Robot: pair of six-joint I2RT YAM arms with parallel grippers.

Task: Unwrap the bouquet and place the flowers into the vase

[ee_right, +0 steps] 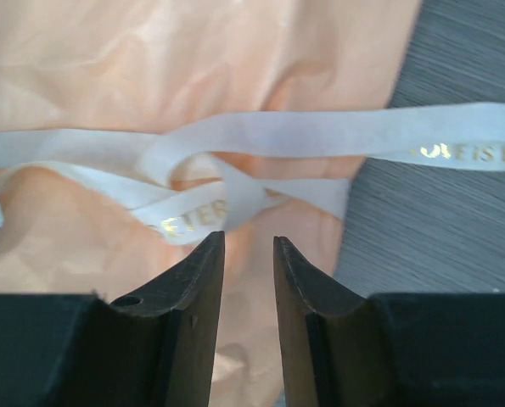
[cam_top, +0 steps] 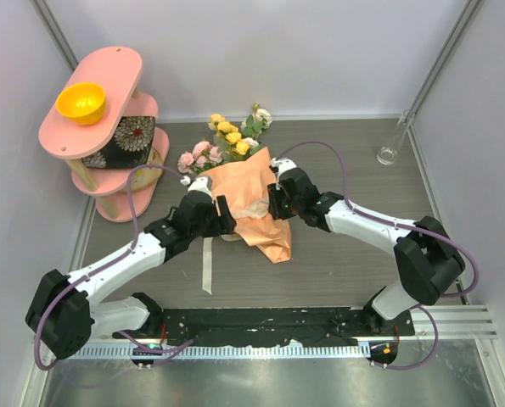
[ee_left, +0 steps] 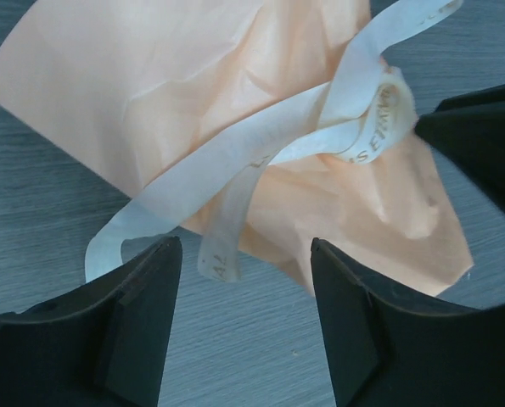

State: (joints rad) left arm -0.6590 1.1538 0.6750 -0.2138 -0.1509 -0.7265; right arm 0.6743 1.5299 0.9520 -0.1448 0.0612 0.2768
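- bouquet [cam_top: 254, 212] lies mid-table between both claws, blooms toward the far wall; paper on, ribbon [ee_right: 235, 199] knotted.
- left claw [ee_left: 242, 248]: jaws wide apart, empty, above the ribbon's loose tails.
- right claw [ee_right: 249, 239]: jaws narrowly parted, empty, tips just short of the knot; placed, i judge, to pull it loose.
- vase [cam_top: 394, 140] stands at the far right edge, well apart; bare table [cam_top: 345, 254] lies between.

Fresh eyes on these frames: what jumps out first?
The orange-paper bouquet lies mid-table, flowers fanned at its far end. The left gripper and right gripper hang open at its cream ribbon knot. A pink shelf with an orange bowl stands far left; the vase far right.
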